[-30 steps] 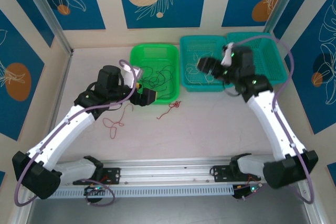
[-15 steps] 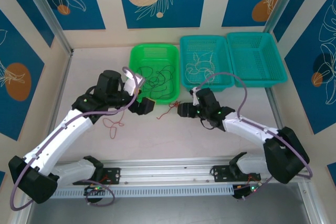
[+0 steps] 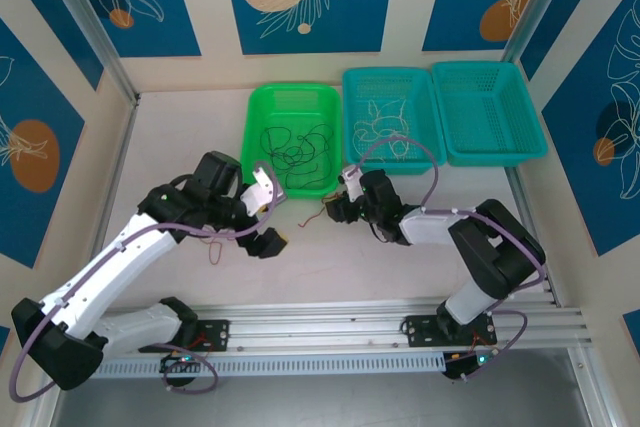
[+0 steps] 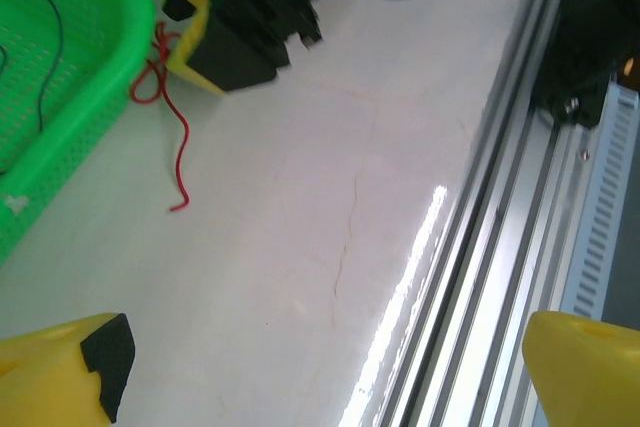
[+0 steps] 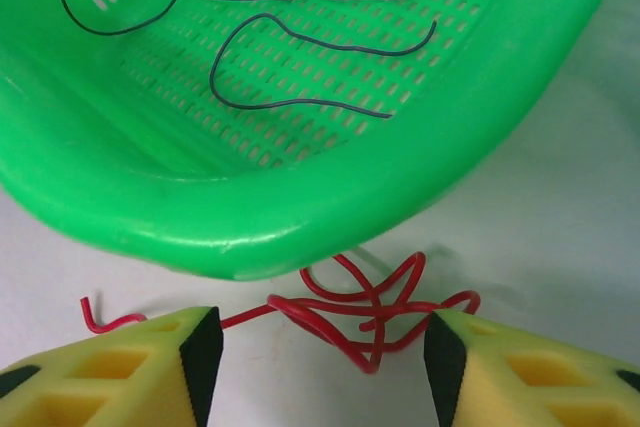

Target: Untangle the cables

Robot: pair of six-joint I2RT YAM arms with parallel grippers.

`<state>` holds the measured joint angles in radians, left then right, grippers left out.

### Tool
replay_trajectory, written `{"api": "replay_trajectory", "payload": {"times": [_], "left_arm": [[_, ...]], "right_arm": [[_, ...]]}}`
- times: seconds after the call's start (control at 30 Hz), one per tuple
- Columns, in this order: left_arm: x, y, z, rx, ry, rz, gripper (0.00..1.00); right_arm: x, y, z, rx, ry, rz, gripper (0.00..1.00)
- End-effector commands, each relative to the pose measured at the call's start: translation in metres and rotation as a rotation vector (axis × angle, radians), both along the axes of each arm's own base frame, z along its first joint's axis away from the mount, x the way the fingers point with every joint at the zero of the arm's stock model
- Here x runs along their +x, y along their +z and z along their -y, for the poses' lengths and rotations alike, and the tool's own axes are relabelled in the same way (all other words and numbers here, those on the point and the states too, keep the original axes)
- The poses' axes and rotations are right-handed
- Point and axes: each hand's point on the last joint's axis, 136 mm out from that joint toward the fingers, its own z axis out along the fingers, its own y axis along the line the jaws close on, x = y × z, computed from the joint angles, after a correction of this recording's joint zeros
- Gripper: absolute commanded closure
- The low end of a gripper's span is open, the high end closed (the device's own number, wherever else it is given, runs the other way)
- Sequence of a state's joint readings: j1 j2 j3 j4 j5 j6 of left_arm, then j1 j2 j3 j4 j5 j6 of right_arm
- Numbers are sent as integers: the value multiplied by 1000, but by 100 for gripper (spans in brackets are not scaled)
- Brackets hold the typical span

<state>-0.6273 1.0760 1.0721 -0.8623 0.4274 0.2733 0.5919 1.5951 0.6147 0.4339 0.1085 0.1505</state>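
Presently straddles, with right gripper (image 5: 320, 352) half-spread and clamping nothing, the red cable (image 5: 365, 307) on the table (image 5: 560, 197) just beside the green basket (image 5: 250, 207) of black cables (image 5: 320, 42); holds left gripper (image 4: 325, 372) spread to the full, empty, over the table's near side.

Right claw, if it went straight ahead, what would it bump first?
Probably the red cable, bunched just ahead of the right claw. The green basket has its rim right behind that.
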Motion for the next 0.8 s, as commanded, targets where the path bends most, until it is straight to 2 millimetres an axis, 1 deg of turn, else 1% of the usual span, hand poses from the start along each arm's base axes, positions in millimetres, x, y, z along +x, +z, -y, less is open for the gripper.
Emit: {"api": "replay_trajectory", "payload": {"times": [0.0, 0.17, 0.3, 0.37, 0.4, 0.47, 0.57, 0.67, 0.77], "left_arm": [[-15, -12, -11, 76, -61, 2, 0], [-6, -10, -4, 39, -32, 23, 0], [-4, -11, 0, 24, -36, 25, 0], [-4, -13, 1, 29, -40, 25, 0], [-3, -13, 1, 30, -41, 26, 0], [-2, -13, 3, 27, -42, 29, 0], [2, -7, 9, -5, -38, 40, 0], [9, 6, 21, -81, -26, 60, 0], [18, 20, 34, -159, -13, 85, 0]], "right_arm": [[6, 4, -9, 37, 32, -5, 55], [-8, -4, -6, 57, 45, -53, 78], [-19, 2, -1, 66, 67, -57, 94], [-27, 7, 5, 75, 70, -60, 100], [-30, 9, 9, 77, 64, -63, 100], [-38, 20, 18, 91, 54, -58, 100], [-51, 40, 30, 102, 44, -34, 100], [-62, 72, 47, 106, 18, 34, 100], [-63, 105, 71, 117, -60, 110, 100]]}}
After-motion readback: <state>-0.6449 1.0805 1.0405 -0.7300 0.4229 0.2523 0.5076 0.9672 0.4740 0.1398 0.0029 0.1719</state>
